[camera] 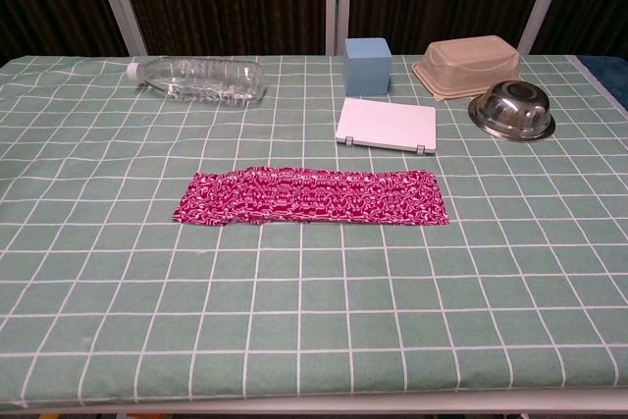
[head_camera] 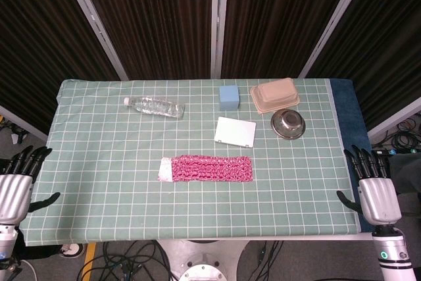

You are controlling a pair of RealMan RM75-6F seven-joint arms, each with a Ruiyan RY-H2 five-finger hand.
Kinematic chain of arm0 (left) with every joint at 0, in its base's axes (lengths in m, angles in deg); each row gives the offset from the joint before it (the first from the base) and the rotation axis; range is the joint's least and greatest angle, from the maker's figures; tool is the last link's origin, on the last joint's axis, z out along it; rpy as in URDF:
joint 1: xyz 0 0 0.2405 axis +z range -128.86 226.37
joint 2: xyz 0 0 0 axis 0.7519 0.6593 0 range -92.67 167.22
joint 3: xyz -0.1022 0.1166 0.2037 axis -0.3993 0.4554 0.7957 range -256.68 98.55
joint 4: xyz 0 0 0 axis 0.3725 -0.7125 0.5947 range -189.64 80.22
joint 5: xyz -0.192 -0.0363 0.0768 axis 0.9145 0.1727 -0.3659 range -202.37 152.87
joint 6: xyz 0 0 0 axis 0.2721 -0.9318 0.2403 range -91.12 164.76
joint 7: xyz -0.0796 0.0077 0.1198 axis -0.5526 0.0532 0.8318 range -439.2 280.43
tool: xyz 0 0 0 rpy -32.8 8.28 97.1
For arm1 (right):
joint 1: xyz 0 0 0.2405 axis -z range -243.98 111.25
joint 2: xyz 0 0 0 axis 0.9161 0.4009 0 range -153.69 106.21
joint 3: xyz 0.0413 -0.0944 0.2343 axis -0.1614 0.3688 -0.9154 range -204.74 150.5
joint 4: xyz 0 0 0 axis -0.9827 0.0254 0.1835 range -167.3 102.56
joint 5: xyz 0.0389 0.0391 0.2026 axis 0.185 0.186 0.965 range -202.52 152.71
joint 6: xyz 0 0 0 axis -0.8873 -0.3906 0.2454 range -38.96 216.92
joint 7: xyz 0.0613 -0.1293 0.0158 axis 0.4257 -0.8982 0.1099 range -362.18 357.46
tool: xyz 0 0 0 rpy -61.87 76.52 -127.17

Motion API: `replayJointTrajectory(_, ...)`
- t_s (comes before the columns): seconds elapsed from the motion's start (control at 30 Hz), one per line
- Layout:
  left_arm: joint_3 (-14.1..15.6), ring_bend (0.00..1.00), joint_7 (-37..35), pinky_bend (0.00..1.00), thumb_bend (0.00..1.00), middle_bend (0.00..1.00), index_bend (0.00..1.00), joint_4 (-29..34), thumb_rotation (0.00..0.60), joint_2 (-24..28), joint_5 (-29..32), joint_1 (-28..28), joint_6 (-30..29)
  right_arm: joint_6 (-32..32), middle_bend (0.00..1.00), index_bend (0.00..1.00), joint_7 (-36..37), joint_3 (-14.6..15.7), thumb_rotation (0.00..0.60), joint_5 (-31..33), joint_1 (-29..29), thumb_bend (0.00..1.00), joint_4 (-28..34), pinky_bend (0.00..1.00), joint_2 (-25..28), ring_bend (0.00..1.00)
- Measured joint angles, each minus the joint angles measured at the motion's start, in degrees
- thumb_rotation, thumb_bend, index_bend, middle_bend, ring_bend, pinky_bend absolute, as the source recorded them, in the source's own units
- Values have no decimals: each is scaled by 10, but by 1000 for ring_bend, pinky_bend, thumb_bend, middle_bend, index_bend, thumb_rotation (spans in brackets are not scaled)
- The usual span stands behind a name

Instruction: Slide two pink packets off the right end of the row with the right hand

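A row of pink patterned packets (head_camera: 207, 168) (camera: 312, 197) lies flat in the middle of the green checked table (head_camera: 118, 202), overlapping one another; its left end shows white in the head view. My right hand (head_camera: 372, 185) hangs open past the table's right edge, fingers spread and pointing away, well right of the row. Beside the left edge my left hand (head_camera: 18, 181) is open too. Neither hand shows in the chest view.
Behind the row lie a white flat case (head_camera: 235, 131) (camera: 387, 125), a blue box (head_camera: 229, 97) (camera: 368, 65), a beige lidded container (head_camera: 274, 95) (camera: 467, 64), an upturned steel bowl (head_camera: 288, 124) (camera: 511, 110) and a clear plastic bottle (head_camera: 155, 106) (camera: 199, 78) on its side.
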Motion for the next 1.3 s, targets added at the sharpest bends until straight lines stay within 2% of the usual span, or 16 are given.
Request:
replayJointTrajectory(0.3, -4, 39, 8, 140, 0, 107, 107, 5, 600, -4, 7, -3, 5, 0, 0, 0, 1, -1, 600, 2, 0, 110, 1, 0, 0, 0)
replayJointTrajectory(0.4, -8, 39, 12, 140, 0, 107, 107, 9, 600, -2, 11, -9, 12, -1, 0, 0, 1, -2, 600, 3, 1, 173, 3, 0, 0, 0)
replayJointTrajectory(0.47, -11, 39, 12, 140, 0, 107, 107, 11, 600, 0, 12, -11, 12, 0, 0, 0, -1, -2, 600, 2, 0, 356, 4, 0, 0, 0)
replayJointTrajectory(0.57, -9, 39, 9, 140, 0, 107, 107, 12, 600, 1, 11, -9, 11, 4, 0, 0, -8, 0, 600, 2, 0, 802, 6, 0, -1, 0)
replayJointTrajectory(0.6, -7, 39, 7, 140, 0, 107, 107, 12, 600, 2, 11, -6, 8, 5, 1, 0, -11, 2, 600, 1, 0, 914, 7, 0, 0, 0)
replayJointTrajectory(0.67, -3, 39, 1, 140, 0, 107, 107, 8, 600, 2, 7, -2, 4, 5, 21, 0, -13, 4, 600, -2, 0, 999, 7, 10, 1, 1)
replayJointTrajectory(0.73, -1, 39, -5, 140, 0, 107, 107, -1, 600, -1, 5, 0, 2, 5, 98, 0, -10, 4, 600, -2, 0, 1000, 7, 130, 3, 86)
replayJointTrajectory(0.77, 0, 39, -8, 140, 0, 107, 107, -5, 600, -2, 5, 1, 2, 6, 162, 0, -8, 4, 600, 0, 0, 1000, 7, 245, 3, 188)
replayJointTrajectory(0.8, 1, 39, -10, 140, 0, 107, 107, -7, 600, -5, 5, 1, 2, 9, 281, 0, -7, 4, 600, 3, 0, 1000, 7, 426, 5, 375)
replayJointTrajectory(0.83, 1, 39, -10, 140, 0, 107, 107, -8, 600, -6, 5, 1, 3, 13, 403, 0, -6, 4, 600, 4, -1, 1000, 8, 552, 6, 522)
replayJointTrajectory(0.87, 1, 39, -9, 140, 0, 107, 107, -9, 600, -7, 5, 1, 4, 18, 488, 0, -5, 5, 600, 6, -2, 1000, 9, 608, 7, 596)
replayJointTrajectory(0.9, 1, 39, -9, 140, 0, 107, 107, -10, 600, -8, 6, 0, 4, 26, 621, 0, -3, 6, 600, 7, -4, 1000, 9, 666, 8, 683)
replayJointTrajectory(0.93, 1, 39, -8, 140, 0, 107, 107, -11, 600, -9, 6, 0, 5, 32, 710, 0, -3, 7, 600, 8, -6, 1000, 9, 693, 8, 734)
replayJointTrajectory(1.03, 0, 39, -8, 140, 0, 107, 107, -12, 600, -9, 9, 0, 7, 51, 840, 0, -7, 12, 600, 12, -12, 1000, 5, 747, 6, 839)
replayJointTrajectory(1.13, 1, 39, -8, 140, 0, 107, 107, -13, 600, -10, 11, 0, 8, 61, 890, 3, -16, 12, 600, 15, -18, 1000, 5, 766, 2, 881)
replayJointTrajectory(1.3, 1, 39, -10, 141, 0, 107, 107, -16, 600, -11, 10, 0, 8, 75, 904, 39, -45, 14, 600, 15, -27, 1000, 11, 766, -6, 894)
